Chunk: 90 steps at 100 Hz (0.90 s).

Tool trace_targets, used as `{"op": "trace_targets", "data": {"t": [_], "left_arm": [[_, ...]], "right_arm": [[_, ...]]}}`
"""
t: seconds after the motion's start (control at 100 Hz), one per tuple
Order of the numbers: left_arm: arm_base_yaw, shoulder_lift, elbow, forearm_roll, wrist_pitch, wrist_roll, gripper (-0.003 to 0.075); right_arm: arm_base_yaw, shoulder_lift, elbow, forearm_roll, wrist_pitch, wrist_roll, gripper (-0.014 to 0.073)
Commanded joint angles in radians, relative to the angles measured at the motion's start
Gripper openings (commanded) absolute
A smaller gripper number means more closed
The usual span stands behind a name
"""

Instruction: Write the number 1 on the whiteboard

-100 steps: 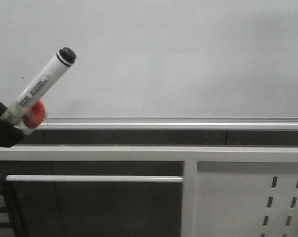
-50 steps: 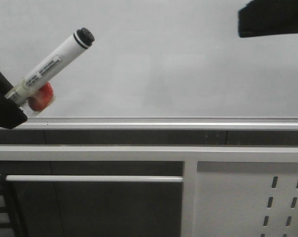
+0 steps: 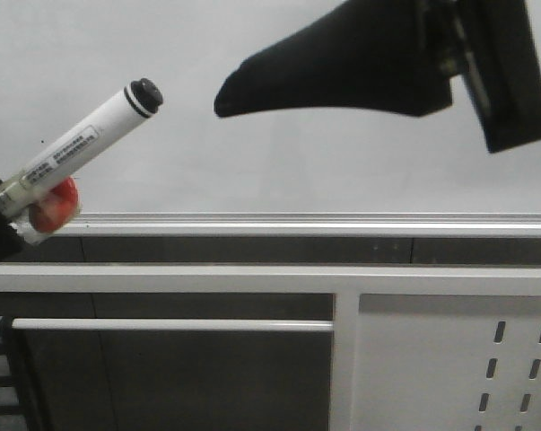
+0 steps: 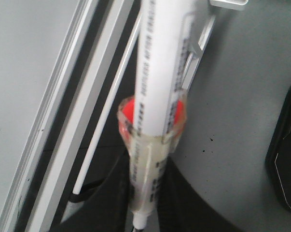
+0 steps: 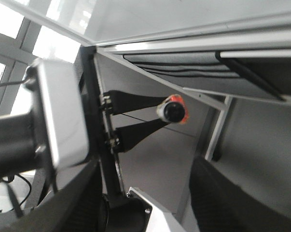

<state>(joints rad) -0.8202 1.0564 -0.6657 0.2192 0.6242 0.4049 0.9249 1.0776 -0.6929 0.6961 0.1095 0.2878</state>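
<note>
While the left gripper [image 4: 145, 212] clamps a white capped marker [image 3: 77, 148] before the glossy pale whiteboard [image 3: 279, 171], right gripper's [image 5: 145, 193] black fingers [image 3: 342, 67] apart.

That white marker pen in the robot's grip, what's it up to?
The left gripper holds a capped white marker pen with a black cap, tilted up in front of the large pale grey-white whiteboard. The right gripper reaches in toward the cap, its jaws apart in its wrist view. No stroke shows on the board; writing hasn't started.
</note>
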Motion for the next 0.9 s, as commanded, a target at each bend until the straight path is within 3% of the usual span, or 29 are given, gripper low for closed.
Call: {"op": "trace_targets", "data": {"t": [0.0, 0.12, 0.47, 0.89], "left_arm": [[-0.049, -0.018, -0.035, -0.007, -0.042, 0.014, -0.0018], [-0.095, -0.018, -0.035, -0.001, -0.048, 0.014, -0.0018], [-0.097, -0.012, -0.082, -0.007, -0.086, 0.014, -0.0018], [-0.097, 0.08, -0.154, -0.028, -0.005, 0.014, -0.0018]], "right_arm": [[0.002, 0.011, -0.035, 0.052, -0.074, -0.003, 0.037], [0.002, 0.027, -0.035, 0.06, -0.082, -0.003, 0.037], [0.015, 0.039, -0.035, 0.13, -0.093, -0.003, 0.037], [0.029, 0.06, -0.035, 0.13, -0.168, -0.003, 0.037]]}}
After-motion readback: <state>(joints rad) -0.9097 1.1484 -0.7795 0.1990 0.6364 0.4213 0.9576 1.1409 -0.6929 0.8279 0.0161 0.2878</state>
